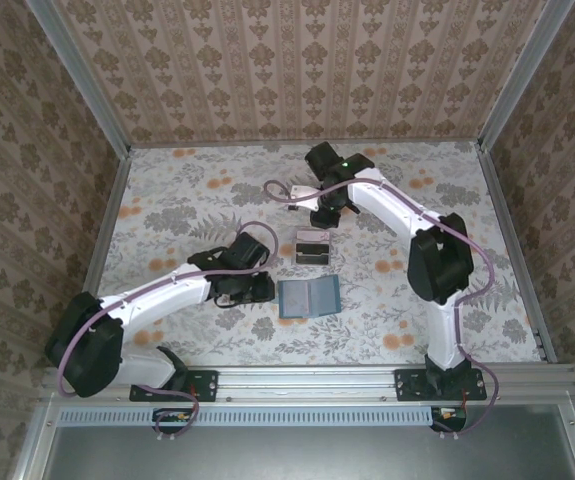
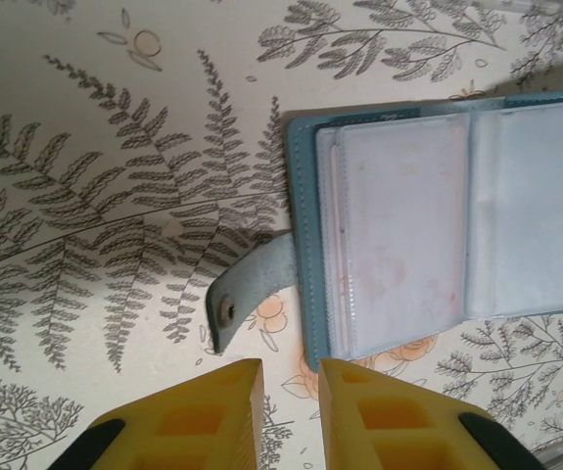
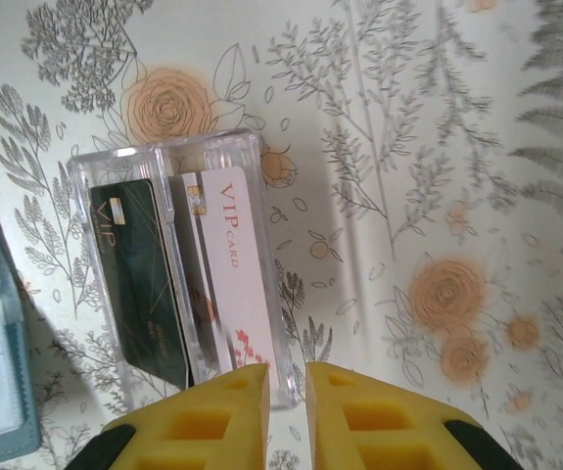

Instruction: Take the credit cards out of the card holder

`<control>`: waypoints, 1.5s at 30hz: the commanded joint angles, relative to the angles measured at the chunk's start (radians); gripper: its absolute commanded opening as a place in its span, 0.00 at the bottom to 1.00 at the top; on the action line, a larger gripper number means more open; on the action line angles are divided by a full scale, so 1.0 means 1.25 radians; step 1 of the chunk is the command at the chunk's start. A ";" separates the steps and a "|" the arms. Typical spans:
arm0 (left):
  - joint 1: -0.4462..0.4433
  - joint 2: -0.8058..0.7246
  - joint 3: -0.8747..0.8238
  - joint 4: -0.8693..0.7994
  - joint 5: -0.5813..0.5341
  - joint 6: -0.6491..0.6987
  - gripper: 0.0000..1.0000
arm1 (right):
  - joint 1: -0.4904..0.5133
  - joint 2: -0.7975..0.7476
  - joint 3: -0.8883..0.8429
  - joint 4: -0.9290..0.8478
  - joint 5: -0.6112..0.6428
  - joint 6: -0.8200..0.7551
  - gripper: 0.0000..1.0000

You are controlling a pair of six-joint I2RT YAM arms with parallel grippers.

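Observation:
The teal card holder (image 1: 308, 298) lies open on the table, its clear sleeves up and its snap strap (image 2: 247, 294) sticking out to the side. I cannot tell whether a card sits in the pale sleeves (image 2: 398, 235). My left gripper (image 2: 291, 367) hovers just off the holder's strap edge, its jaws a narrow gap apart and empty. Credit cards stand in a clear plastic box (image 3: 164, 157): a dark one (image 3: 139, 284) and a pinkish-white one (image 3: 242, 264). My right gripper (image 3: 288, 370) is above and just beyond the box's far edge, jaws slightly apart, holding nothing.
The clear box (image 1: 314, 246) sits just behind the holder at the table's middle. The right arm (image 1: 437, 260) reaches in from the right, the left arm (image 1: 167, 290) from the left. Patterned walls close in the table on three sides.

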 commanded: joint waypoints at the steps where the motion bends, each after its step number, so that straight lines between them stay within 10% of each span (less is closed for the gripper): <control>1: -0.013 0.032 0.037 -0.006 -0.010 -0.013 0.23 | 0.008 -0.077 -0.054 0.057 -0.016 0.125 0.21; 19: 0.003 0.232 0.105 -0.013 0.015 0.091 0.16 | 0.042 -0.442 -0.560 0.377 -0.079 0.844 0.19; 45: -0.012 0.224 0.001 0.092 0.088 0.039 0.11 | 0.147 -0.292 -0.608 0.387 -0.256 1.143 0.24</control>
